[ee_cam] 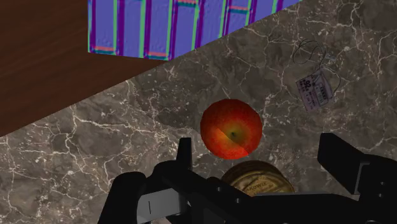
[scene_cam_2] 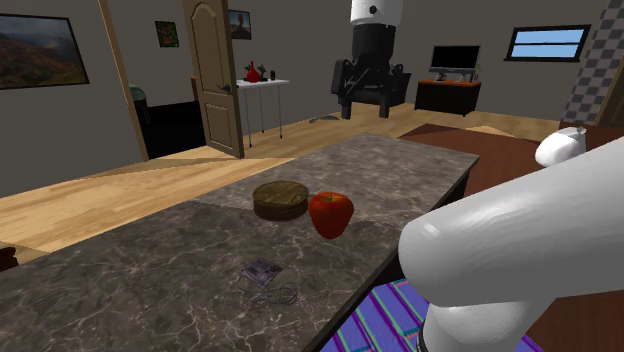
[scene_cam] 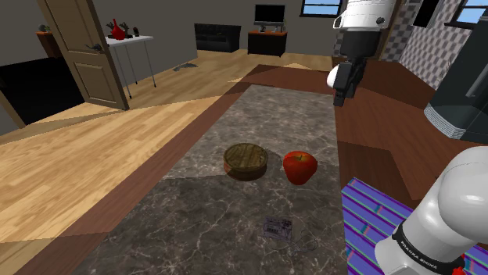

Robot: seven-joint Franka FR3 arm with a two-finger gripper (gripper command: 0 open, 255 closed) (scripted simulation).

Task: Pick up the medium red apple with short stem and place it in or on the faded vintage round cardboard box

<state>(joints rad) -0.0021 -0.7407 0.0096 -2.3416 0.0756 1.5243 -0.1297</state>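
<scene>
A red apple (scene_cam: 299,166) (scene_cam_2: 330,213) (ee_cam: 231,128) rests on the dark marble counter (scene_cam: 195,226). It sits close beside a low round brown box (scene_cam: 245,161) (scene_cam_2: 280,199) (ee_cam: 261,181), which has a flat closed lid. My black gripper (scene_cam: 342,98) (scene_cam_2: 368,106) (ee_cam: 261,154) hangs above both. Its fingers stand apart and open, with nothing between them. In the wrist view the apple lies just beyond the fingertips, and the hand partly covers the box.
A small printed tag with a thin wire loop (scene_cam: 278,227) (scene_cam_2: 262,271) (ee_cam: 315,92) lies on the counter nearer the stand. The stand's purple striped top is beside the counter's edge. My white arm (scene_cam_2: 520,240) crosses the second exterior view's right.
</scene>
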